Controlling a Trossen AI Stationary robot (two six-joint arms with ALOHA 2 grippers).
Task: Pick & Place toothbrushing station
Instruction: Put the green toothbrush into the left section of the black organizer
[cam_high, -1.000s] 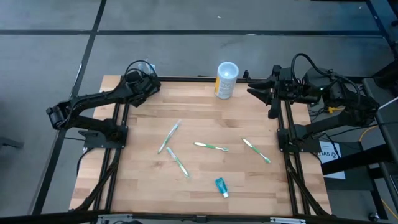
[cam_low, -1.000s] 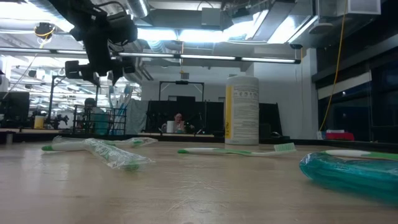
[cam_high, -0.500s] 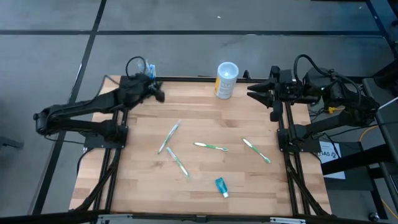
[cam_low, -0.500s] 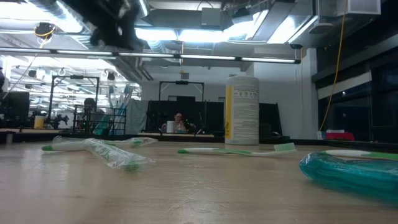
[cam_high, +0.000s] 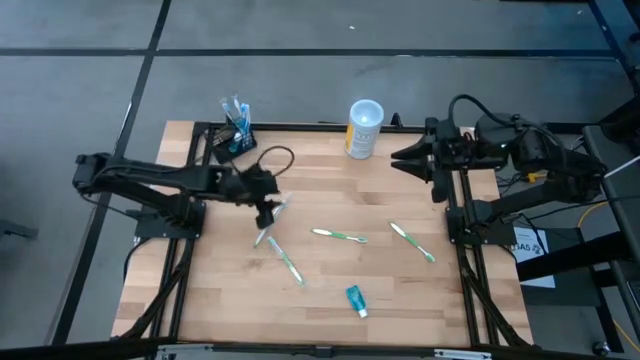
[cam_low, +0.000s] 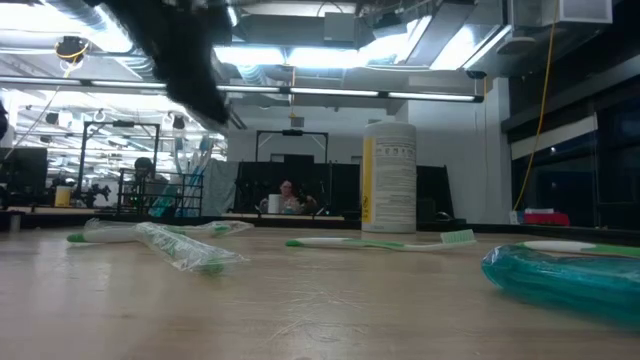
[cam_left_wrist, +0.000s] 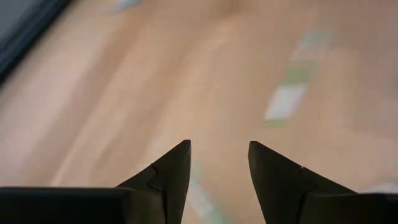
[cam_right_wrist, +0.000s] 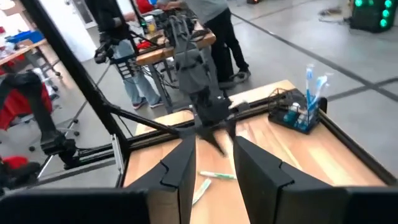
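Toothbrushing station (cam_high: 233, 133) sits at the far left corner of the wooden counter (cam_high: 400, 290) in the high view, with blue brushes standing in it. The left tool (cam_high: 266, 212) hangs over the counter, well apart from the station, high above the upper end of a wrapped toothbrush (cam_high: 270, 221); its fingers are too small here to judge. The right tool (cam_high: 398, 158) waits at the far right edge, beside the white-and-yellow cup (cam_high: 364, 128), fingers apart and holding nothing. Other toothbrushes and a small teal tube (cam_high: 355, 298) lie scattered on the wood.

In the low view, the cup (cam_low: 389, 177) stands upright behind a green toothbrush (cam_low: 380, 241); a dark blurred arm (cam_low: 180, 55) shows at the top left.

In the left wrist view, the left tool (cam_left_wrist: 219, 163) has its fingers (cam_left_wrist: 171, 171) apart with a blurred toothbrush on the wood showing between them.

In the right wrist view, the right tool's (cam_right_wrist: 212, 162) fingers (cam_right_wrist: 179, 167) stand apart and empty; the station (cam_right_wrist: 300, 109) sits at the counter's corner, and people stand beyond.
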